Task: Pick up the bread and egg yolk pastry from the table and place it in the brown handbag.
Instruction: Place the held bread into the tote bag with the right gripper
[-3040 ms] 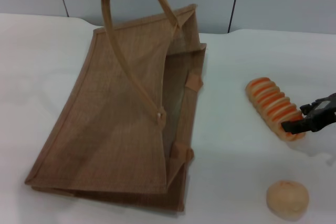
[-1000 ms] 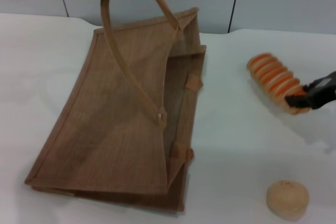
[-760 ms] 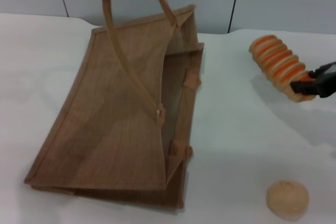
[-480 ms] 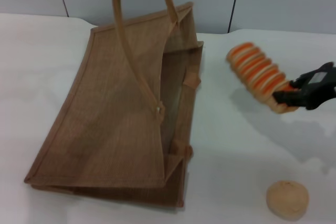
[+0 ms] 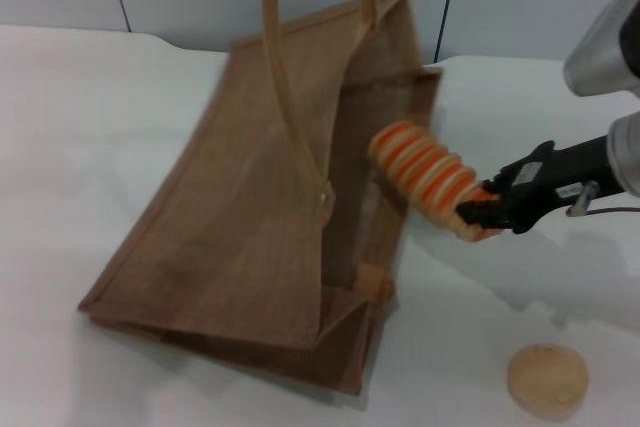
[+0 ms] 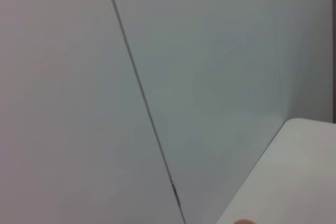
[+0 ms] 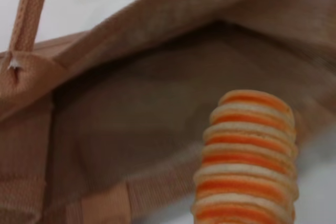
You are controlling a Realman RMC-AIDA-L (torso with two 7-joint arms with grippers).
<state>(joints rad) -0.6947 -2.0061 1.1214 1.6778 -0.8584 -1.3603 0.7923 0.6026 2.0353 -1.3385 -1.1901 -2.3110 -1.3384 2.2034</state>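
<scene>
one bread (image 5: 425, 175), pinched by the right gripper (image 5: 478, 217), hangs at the brown handbag's (image 5: 250, 237) open mouth.

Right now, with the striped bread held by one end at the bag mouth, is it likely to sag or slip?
Probably fairly stiff: the bread juts out from the right gripper, pinched at one end, without visible droop. It looks light for its size. Its ridged surface likely helps grip, though an end-hold may pivot entering the brown handbag.
</scene>
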